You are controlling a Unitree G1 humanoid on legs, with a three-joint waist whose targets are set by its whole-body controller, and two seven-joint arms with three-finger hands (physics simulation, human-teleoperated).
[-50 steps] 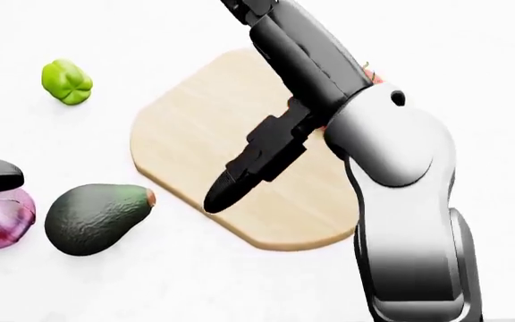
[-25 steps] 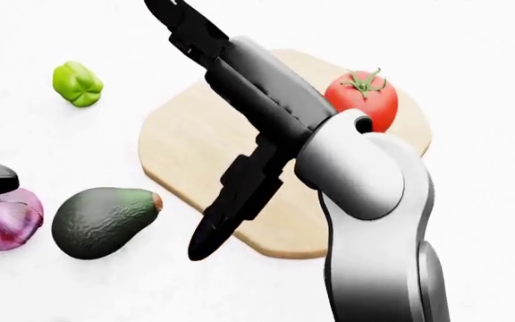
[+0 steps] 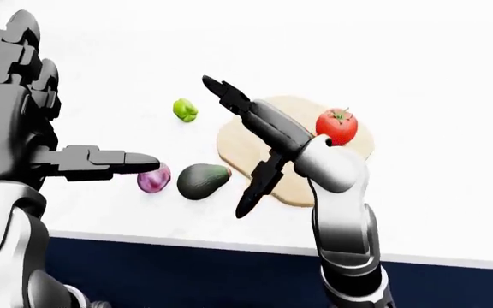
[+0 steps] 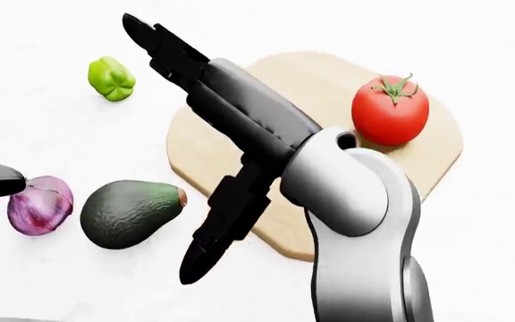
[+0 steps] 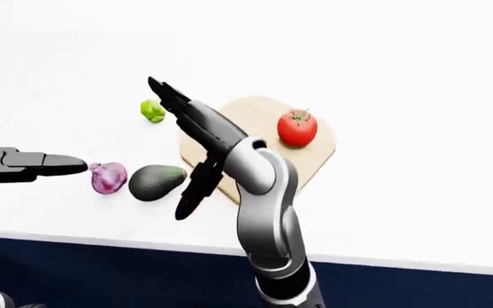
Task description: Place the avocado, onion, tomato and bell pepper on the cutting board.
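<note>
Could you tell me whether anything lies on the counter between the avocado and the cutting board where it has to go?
Nothing visible does. In the head view the avocado lies just left of the cutting board, with only bare white counter between them. The right hand, fingers spread and empty, hangs over the board's left edge. The tomato sits at the board's far right.

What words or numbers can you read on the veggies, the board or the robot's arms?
None: no words, numbers, labels or signs show in any view.
The cutting board is plain wood.
The tomato, bell pepper, avocado and onion carry no stickers.
The right hand and left hand are plain black, and the white counter is unmarked.
</note>
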